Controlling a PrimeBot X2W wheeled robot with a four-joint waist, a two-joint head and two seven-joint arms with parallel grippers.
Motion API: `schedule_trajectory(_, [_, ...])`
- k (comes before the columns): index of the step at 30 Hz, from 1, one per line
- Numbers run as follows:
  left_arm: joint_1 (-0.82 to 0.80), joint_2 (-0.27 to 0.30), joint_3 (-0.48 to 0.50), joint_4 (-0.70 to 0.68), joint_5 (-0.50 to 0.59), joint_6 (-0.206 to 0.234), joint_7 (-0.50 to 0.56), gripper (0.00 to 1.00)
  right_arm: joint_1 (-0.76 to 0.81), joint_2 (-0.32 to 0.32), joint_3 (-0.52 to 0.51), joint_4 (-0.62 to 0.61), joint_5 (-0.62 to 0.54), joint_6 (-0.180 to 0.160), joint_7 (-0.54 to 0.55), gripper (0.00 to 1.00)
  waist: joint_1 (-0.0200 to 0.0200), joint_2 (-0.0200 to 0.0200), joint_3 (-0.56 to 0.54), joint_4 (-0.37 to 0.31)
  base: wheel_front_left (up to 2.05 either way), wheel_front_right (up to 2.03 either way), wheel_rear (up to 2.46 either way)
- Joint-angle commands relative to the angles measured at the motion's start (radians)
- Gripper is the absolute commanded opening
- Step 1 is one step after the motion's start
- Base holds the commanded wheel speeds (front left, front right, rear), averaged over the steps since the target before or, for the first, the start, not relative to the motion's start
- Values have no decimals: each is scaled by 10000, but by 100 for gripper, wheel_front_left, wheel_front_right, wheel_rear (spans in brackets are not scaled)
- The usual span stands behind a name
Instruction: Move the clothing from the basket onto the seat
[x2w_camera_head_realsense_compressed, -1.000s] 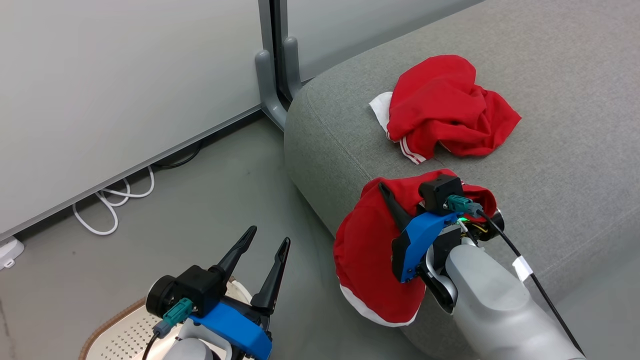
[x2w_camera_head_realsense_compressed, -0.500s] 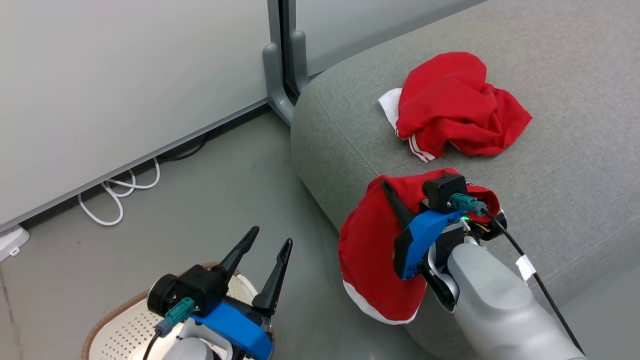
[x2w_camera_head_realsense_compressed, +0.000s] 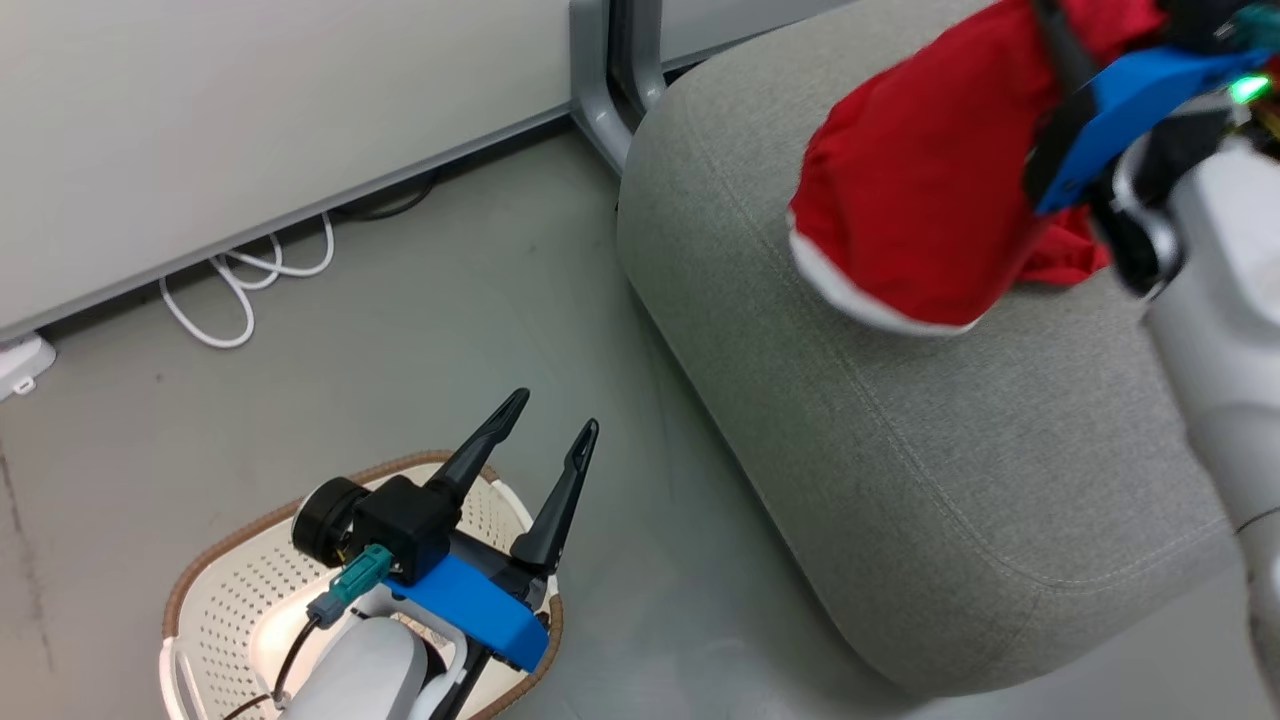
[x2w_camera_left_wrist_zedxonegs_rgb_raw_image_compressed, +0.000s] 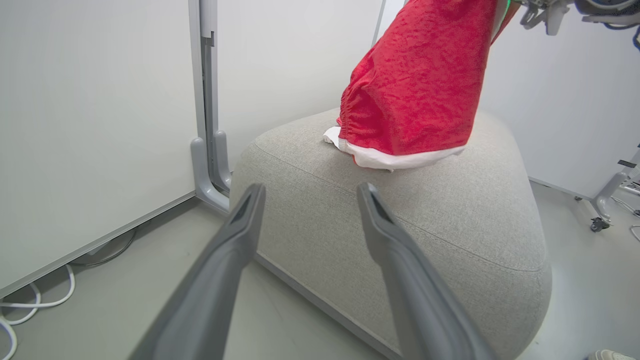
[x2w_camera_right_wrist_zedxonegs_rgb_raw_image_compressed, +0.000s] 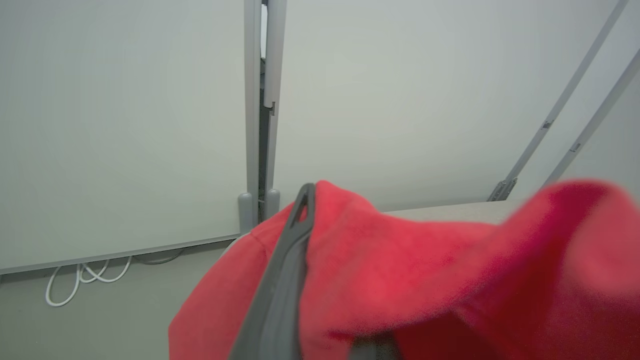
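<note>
Clothing: red garment hanging lengthwise from the right hand, its long axis near vertical, white hem lowest, over the seat.
Right hand: clamped on the garment's upper end.
Left hand: fingers apart, empty, above the basket.

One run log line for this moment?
right gripper: shut on red garment over seat | left gripper: open over basket

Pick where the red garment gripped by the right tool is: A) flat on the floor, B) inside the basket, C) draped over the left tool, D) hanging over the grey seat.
D: the red garment hangs from the right tool, its white hem low over the seat.
</note>
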Motion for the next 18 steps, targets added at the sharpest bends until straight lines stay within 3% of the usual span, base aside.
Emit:
schedule_trajectory(1, [-247, 111, -53, -65, 43, -42, -30, 100, -385, -304, -320, 2, -6, -11, 92, 0, -1, -1, 511, 373, 0, 0, 0])
schedule_trajectory(10, [-1852, 629, -1012, -590, 149, -42, -30, 100, -1953, -2913, -3493, 49, -935, -9, 485, 0, -1, -1, 2589, 1461, 0, 0, 0])
schedule_trajectory(18, [-3010, 894, -1372, -921, 277, -43, -30, 100, -538, -2868, -5164, 231, -1201, -9, -250, 0, -1, -1, 3934, 1777, 0, 0, 0])
